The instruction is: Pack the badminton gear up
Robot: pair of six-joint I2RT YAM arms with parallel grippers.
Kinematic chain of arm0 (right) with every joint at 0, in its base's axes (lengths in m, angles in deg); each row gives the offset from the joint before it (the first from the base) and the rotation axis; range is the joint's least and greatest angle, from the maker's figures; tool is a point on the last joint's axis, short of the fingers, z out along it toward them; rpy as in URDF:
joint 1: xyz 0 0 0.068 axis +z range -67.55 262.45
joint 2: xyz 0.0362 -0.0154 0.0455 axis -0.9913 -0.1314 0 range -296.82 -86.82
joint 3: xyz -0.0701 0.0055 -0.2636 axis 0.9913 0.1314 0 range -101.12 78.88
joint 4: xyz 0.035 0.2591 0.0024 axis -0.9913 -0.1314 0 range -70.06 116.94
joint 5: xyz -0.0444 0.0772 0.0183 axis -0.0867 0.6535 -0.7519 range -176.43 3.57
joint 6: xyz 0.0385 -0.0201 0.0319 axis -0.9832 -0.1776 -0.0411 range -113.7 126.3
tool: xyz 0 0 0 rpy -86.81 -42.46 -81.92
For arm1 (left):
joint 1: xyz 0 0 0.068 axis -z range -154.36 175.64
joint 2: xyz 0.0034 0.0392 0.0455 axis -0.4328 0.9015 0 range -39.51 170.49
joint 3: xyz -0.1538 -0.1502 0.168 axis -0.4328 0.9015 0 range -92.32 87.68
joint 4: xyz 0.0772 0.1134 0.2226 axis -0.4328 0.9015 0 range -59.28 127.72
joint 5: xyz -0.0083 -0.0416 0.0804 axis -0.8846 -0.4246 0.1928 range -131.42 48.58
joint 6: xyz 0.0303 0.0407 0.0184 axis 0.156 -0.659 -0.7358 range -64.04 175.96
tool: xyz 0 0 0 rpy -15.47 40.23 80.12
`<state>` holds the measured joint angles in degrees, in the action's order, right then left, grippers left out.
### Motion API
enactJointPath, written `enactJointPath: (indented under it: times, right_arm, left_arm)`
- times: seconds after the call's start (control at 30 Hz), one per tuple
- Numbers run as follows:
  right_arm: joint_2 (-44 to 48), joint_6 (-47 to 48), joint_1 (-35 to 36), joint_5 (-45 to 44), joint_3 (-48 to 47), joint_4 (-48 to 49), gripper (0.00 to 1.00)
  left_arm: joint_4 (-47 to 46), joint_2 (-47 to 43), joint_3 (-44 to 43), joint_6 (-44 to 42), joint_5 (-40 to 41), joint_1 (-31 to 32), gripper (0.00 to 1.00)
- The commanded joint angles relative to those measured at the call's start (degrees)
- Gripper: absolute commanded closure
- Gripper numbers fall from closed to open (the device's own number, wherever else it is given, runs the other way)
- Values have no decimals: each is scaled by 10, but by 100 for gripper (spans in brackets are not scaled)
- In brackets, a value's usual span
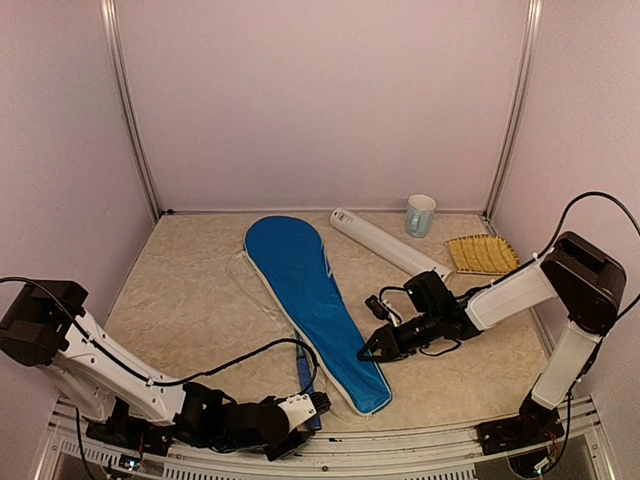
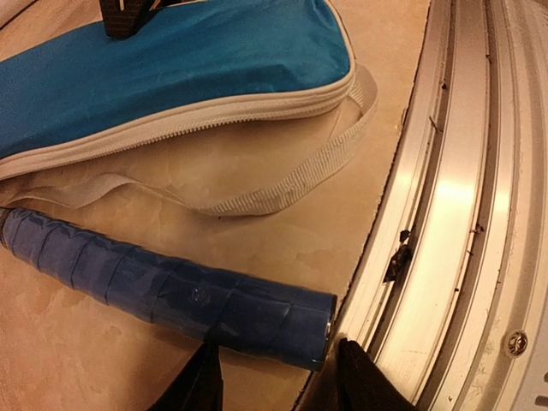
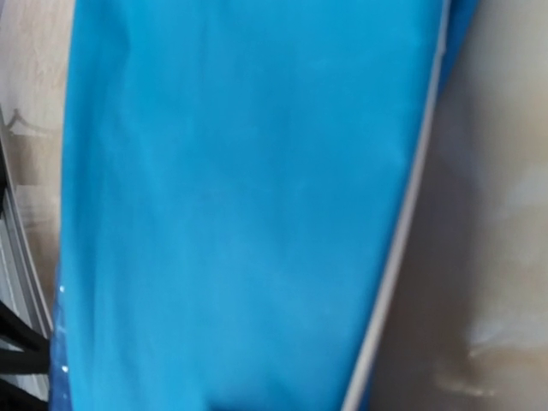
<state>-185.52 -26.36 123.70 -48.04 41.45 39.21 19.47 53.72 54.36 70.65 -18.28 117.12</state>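
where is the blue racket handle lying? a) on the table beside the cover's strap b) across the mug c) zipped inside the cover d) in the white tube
a: the blue handle lies on the table beside the cover and its strap, outside it.

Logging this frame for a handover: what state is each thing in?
Cover: lying flat on the table.
Racket handle: on the table beside the cover, ungripped.
Tube: on its side.
Mug: upright.
Brush: lying flat.
Left gripper: fingers open.
Right gripper: at the cover's edge, grip unclear.
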Motion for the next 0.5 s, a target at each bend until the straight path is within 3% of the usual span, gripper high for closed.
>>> enactJointPath:
  times: [0.0,0.23,0.47]
  right_arm:
    - [-13,-2,11,-11,6,-6,65]
    - [-22,4,12,-11,8,-5,69]
    - [-29,7,14,-11,6,-4,72]
  left_arm:
    - [-33,15,-3,-9,21,-12,58]
    - [-51,-2,-5,-20,74,-29,77]
    - [-88,-33,-3,-49,72,-46,79]
